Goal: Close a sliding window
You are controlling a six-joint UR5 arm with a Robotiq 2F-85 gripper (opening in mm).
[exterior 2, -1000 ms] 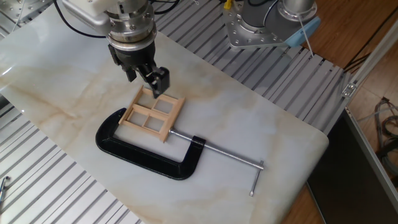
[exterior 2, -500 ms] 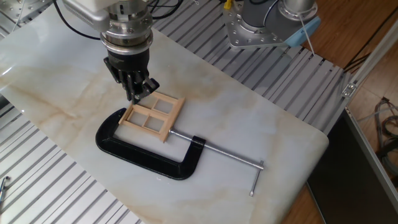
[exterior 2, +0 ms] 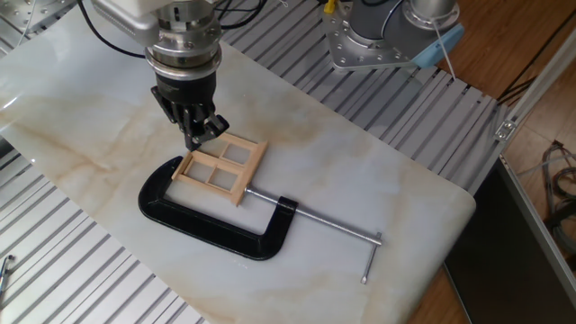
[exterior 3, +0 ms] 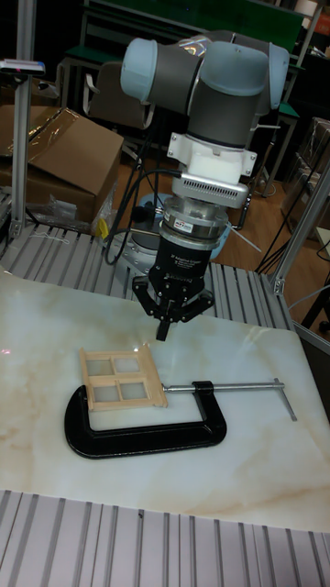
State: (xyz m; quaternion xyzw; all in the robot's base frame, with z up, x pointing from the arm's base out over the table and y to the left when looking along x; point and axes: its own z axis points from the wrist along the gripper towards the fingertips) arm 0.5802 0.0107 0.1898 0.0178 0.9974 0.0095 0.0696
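The sliding window (exterior 2: 220, 166) is a small light-wood frame with four panes, lying flat on the marble tabletop (exterior 2: 360, 180) and held in the jaws of a black C-clamp (exterior 2: 211, 225). My gripper (exterior 2: 195, 138) points straight down at the window's far left corner, with its fingertips close together and nothing between them. In the tall fixed view the gripper (exterior 3: 163, 332) hangs just behind the window (exterior 3: 119, 376), near its right end. The fingertips do not touch the wood.
The C-clamp's long steel screw (exterior 2: 324, 222) with its crossbar handle runs out to the right of the window. Ribbed metal surfaces (exterior 2: 81, 261) border the marble slab. My own arm's base (exterior 2: 378, 36) stands at the back right.
Over the last second my gripper shifted left, from the window's far edge to its far left corner, and turned. It has held still for the last half second. The window and clamp stayed put.
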